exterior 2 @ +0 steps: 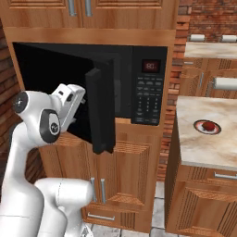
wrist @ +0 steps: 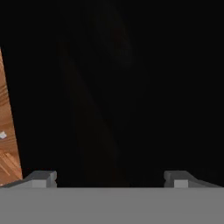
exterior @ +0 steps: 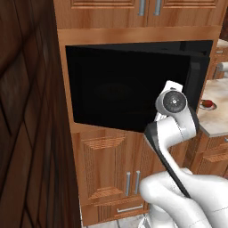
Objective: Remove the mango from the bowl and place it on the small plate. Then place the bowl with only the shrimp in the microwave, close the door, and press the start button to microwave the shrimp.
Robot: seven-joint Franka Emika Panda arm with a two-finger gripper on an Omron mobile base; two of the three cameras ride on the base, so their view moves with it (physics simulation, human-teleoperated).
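Left of the tool (wrist: 109,177): only a sliver of orange wood cabinet (wrist: 6,131) at the hand view's edge. Dead ahead it's flat black, most likely the door's (exterior 2: 101,109) outer face close up. Fingertips (wrist: 41,178) sit far apart near both bottom corners with nothing between them, so the tool is wide open and empty.

From the right base view, the hand (exterior 2: 70,105) sits just left of the door, on its outer side. The door stands roughly half open, edge-on to that camera, hinged on the left side of the microwave (exterior 2: 139,83). My read: the arm is there to push the door shut, and an open, empty tool fits a push rather than a grasp. Contact can't be confirmed from these views; it looks very close or touching.

Right of the tool, past the door: the cavity, too dark to see into. Bowl and shrimp can't be made out, so whether they're inside is unconfirmed; the door step implies they should be. Further right, the keypad panel (exterior 2: 149,99) with red display (exterior 2: 151,66) on top. The start button is somewhere on that panel, too small to pick out.

Far right, well apart from the tool: the small plate (exterior 2: 207,126) on the light stone surface (exterior 2: 203,148), mango (exterior 2: 209,125) resting on it. So the first part of the task looks done.

Judgement: we're at door closing. Risk is the hand sliding off the door edge, or a partial latch before going for start.
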